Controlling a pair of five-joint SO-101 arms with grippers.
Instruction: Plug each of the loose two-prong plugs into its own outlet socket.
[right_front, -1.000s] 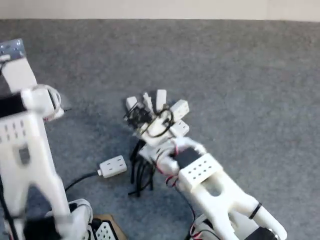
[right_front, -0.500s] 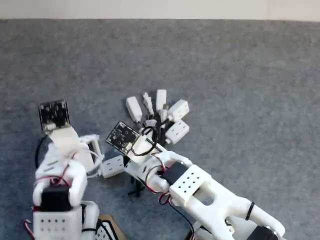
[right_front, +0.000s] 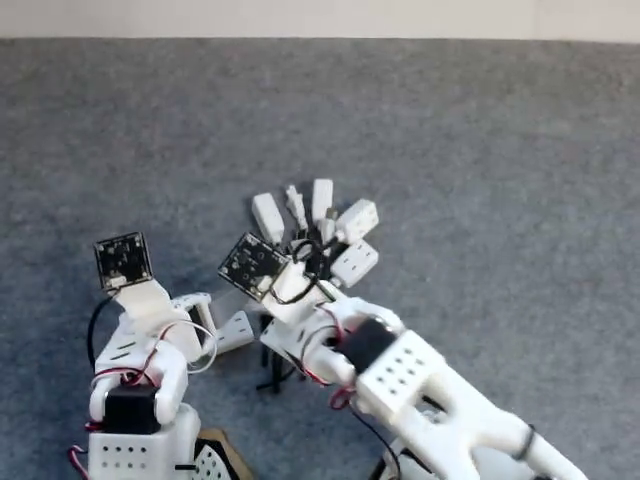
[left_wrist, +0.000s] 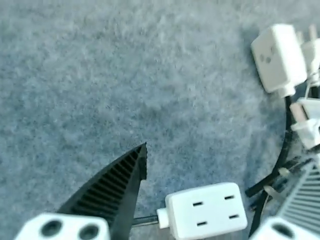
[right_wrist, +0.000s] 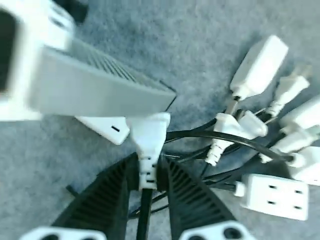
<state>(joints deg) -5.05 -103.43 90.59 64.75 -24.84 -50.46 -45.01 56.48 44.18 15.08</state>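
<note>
On the grey carpet, lower left in the high view, the left gripper straddled the white rectangular outlet block wide open, likely to steady it. The right gripper pinched a white two-prong plug, aimed at that block. A second before, the left arm hung high at far left.

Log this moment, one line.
right hand: shut on white two-prong plastic plug | left hand: open, straddling white plastic outlet socket
</note>
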